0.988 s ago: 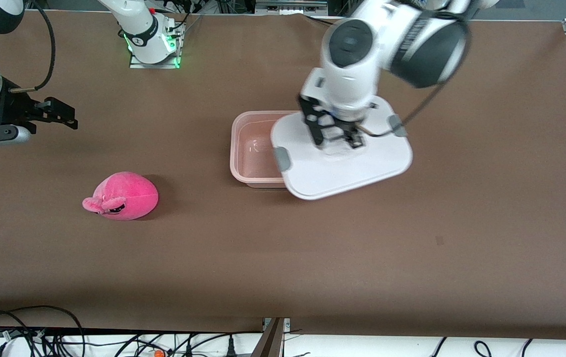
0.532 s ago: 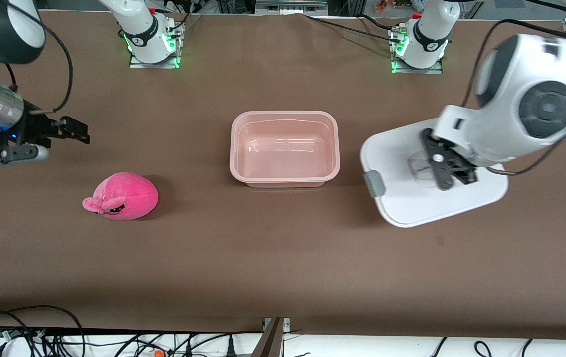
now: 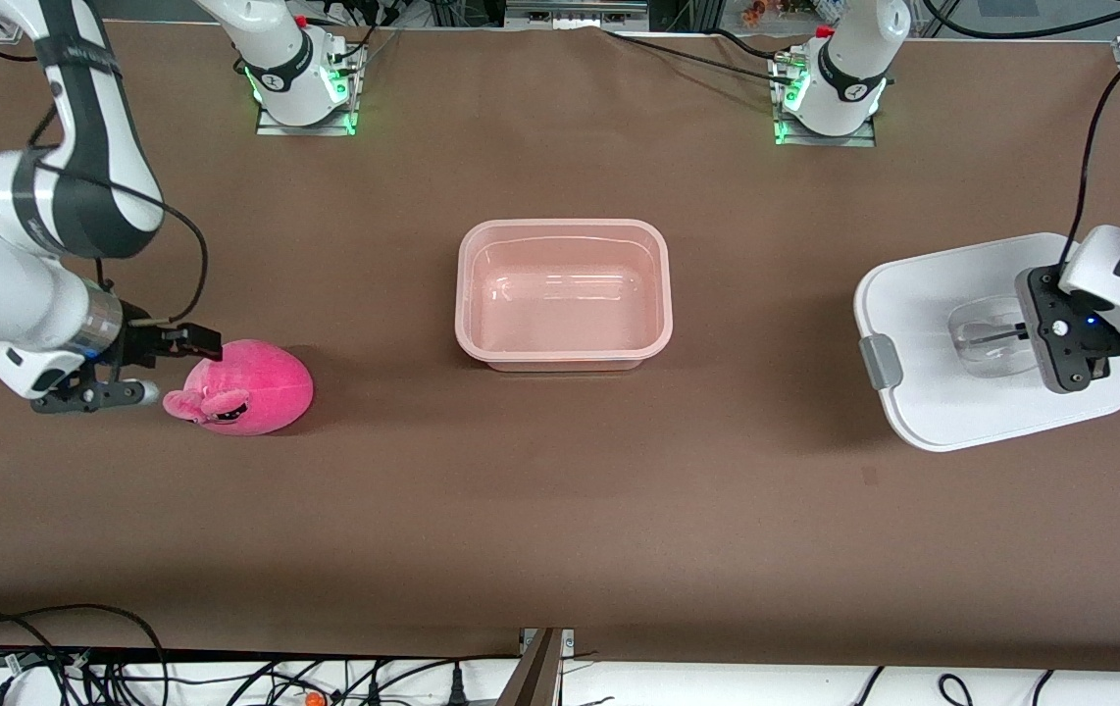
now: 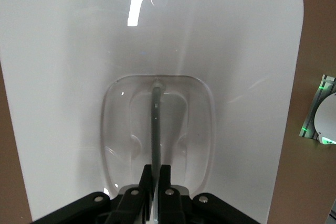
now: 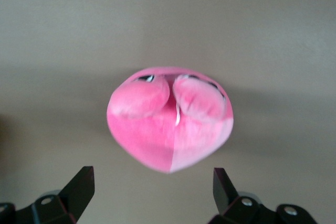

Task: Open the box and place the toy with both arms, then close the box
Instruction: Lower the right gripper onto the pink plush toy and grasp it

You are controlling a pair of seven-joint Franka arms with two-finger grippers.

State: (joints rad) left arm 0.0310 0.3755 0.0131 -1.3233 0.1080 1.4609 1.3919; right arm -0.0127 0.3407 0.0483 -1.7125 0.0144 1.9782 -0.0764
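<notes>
Left pincer (image 3: 1021, 335) clamps lid (image 3: 952, 392) handle; right pincer (image 3: 178, 368) spread wide beside toy (image 3: 251, 387), box (image 3: 563, 294) at toy's 2 o'clock.

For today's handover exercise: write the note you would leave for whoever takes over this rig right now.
Left gripper: shut on the lid handle, at the left arm's end of the table.
Right gripper: open, beside the plush toy, not yet gripping.
Pink box: open, empty, mid-table.
Done: lid removed.
Left: grasp toy, place it in box, refit lid.
</notes>
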